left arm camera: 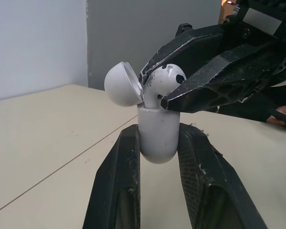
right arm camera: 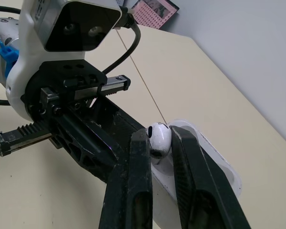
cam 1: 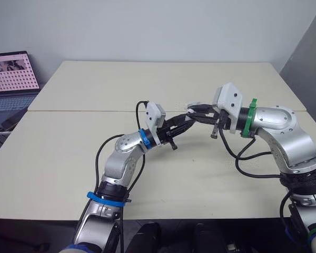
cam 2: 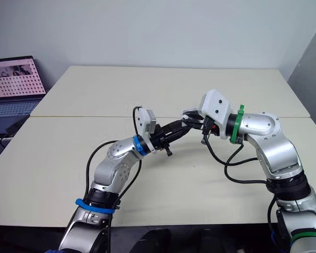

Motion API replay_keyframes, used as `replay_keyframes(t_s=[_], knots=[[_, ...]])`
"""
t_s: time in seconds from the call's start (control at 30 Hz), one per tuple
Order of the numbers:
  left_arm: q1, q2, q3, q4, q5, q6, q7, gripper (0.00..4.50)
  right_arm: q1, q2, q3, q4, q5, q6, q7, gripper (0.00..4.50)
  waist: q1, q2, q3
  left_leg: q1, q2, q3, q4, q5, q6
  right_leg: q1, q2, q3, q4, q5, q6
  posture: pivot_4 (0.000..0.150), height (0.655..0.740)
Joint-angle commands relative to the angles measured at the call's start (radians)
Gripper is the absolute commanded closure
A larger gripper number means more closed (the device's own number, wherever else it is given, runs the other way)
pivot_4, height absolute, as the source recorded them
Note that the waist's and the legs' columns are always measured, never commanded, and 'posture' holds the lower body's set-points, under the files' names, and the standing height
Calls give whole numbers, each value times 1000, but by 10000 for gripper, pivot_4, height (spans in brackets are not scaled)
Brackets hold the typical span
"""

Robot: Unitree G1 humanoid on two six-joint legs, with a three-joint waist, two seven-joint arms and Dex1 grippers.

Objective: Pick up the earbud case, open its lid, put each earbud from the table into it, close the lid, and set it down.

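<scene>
Two tools are working together above the middle of the counter (cam 1: 68,158), well clear of its surface. The left tool (cam 1: 188,121) is clamping the lower body of the white earbud case (left arm camera: 157,131) between its two black fingers and holding it upright. The lid (left arm camera: 120,83) is hinged open and leaning back, away from the right tool. The right tool (cam 1: 199,112) is reaching in from the right, pinching a white earbud (right arm camera: 158,137) by its rounded head. The earbud is sitting right at the mouth of the case, and its stem appears to be entering a socket.

Judging by this, the step in hand is seating the earbud. Doing it well is calling for a steady left arm, so the case is not turning in its grip. The right tool should be pressing straight down along the socket, not sideways, since a slanted push could be levering the smooth, rounded case out of the fingers. Releasing should be waiting until the head is resting flush. The fingers should then be opening only slightly and lifting straight up, staying clear of the open lid. Whether the other socket is already filled is hard to tell.
</scene>
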Motion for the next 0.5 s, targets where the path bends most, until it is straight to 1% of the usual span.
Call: replay_keyframes(t_s=[0.03, 0.37, 0.43, 0.47, 0.5], knots=[[-8, 3, 13, -71, -30, 3, -6, 37574, -13, -10, -51, 3, 31, -56, 30, 42584, 0, 0, 0, 0, 0, 0, 0, 0, 0, 0, 0, 0, 0, 0, 0, 1500, 7400], [-7, 9, 9, -89, -45, 23, -8, 37574, -7, -21, -73, 63, 40, -118, 63, 42584, 0, 0, 0, 0, 0, 0, 0, 0, 0, 0, 0, 0, 0, 0, 0, 1500, 7400], [-5, 9, 8, -96, -47, 27, -7, 37574, -6, -20, -72, 63, 40, -118, 62, 34953, 0, 0, 0, 0, 0, 0, 0, 0, 0, 0, 0, 0, 0, 0, 0, 1500, 7400], [-4, 9, 8, -98, -47, 30, -6, 37574, -6, -20, -72, 61, 41, -114, 61, 32932, 0, 0, 0, 0, 0, 0, 0, 0, 0, 0, 0, 0, 0, 0, 0, 1500, 7400], [-4, 9, 7, -100, -48, 32, -5, 37574, -6, -20, -72, 61, 41, -114, 62, 29331, 0, 0, 0, 0, 0, 0, 0, 0, 0, 0, 0, 0, 0, 0, 0, 1500, 7400]])
